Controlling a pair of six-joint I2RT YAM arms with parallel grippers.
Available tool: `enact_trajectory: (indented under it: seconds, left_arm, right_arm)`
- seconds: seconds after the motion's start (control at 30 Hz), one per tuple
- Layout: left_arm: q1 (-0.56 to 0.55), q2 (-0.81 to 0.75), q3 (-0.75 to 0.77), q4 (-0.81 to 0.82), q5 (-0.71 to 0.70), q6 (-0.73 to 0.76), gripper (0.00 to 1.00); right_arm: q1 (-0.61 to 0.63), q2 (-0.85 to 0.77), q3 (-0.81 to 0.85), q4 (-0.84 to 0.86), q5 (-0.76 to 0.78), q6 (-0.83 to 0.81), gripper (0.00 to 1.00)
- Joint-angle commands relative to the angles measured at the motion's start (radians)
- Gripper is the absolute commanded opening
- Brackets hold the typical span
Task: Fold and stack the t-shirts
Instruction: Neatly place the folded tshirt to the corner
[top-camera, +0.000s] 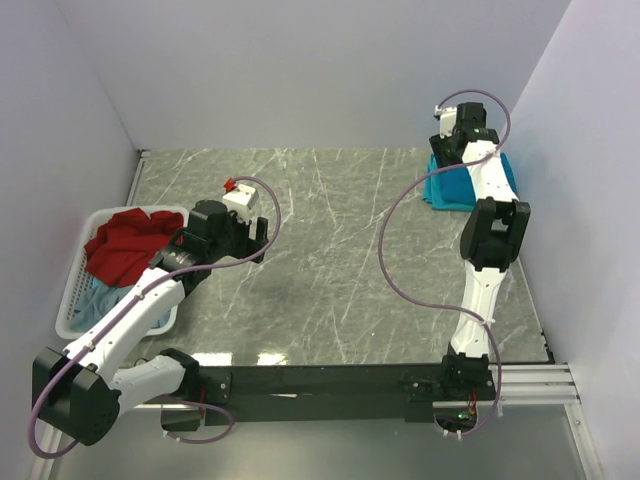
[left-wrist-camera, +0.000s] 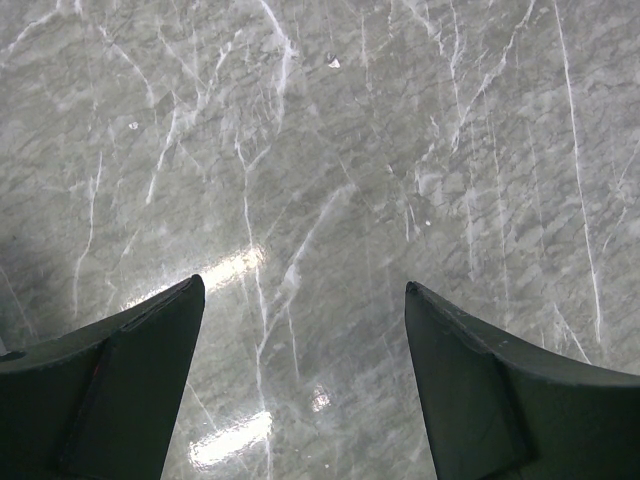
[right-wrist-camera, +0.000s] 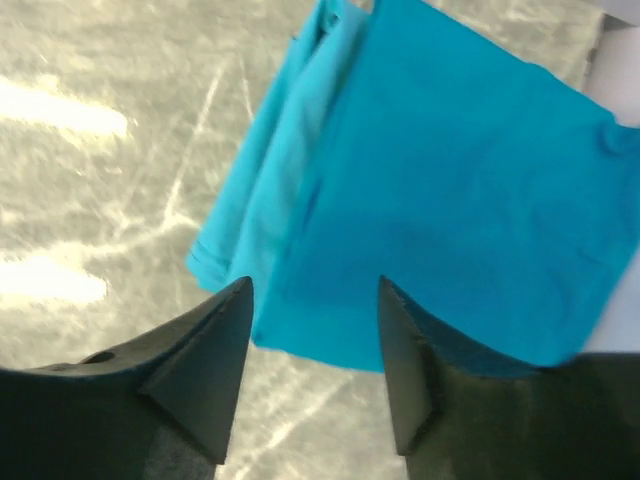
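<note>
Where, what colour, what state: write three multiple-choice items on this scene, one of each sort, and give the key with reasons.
1. Where does the folded teal t-shirt lie?
A. at the table's near left edge
B. at the far right corner of the table
C. between the two arm bases

2. What colour is the shirt on top in the white basket?
A. red
B. yellow
C. black

3. How do the left arm's jaws stand?
A. shut on a shirt
B. open over bare table
C. shut on a cable

Key:
1 B: the top view shows it by the right wall, under the right arm's wrist.
2 A: the red shirt is heaped over a pale blue one.
3 B: the left wrist view shows them wide apart, with only marble between.
</note>
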Motion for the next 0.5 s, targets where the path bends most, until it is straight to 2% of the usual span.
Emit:
enact_trajectory:
  seconds: [0.0, 0.03, 0.27, 0.47]
  left_arm:
    - [0.006, -0.010, 0.013, 0.012, 0.001, 0.012, 0.87]
    - [0.006, -0.008, 0.013, 0.013, 0.002, 0.013, 0.87]
    - [0.006, 0.005, 0.022, 0.010, 0.021, 0.013, 0.86]
    - [0.006, -0.001, 0.017, 0.012, 0.024, 0.013, 0.87]
  right_arm:
    - [-0.005, 0.039, 0.048, -0.013, -0.005, 0.095, 0.55]
    - [-0.005, 0.038, 0.029, -0.007, 0.001, 0.099, 0.49]
    - [0.003, -0.019, -0.174, 0.130, 0.142, 0.066, 0.28]
    - [0.020, -0.025, -0.294, 0.145, 0.156, 0.040, 0.21]
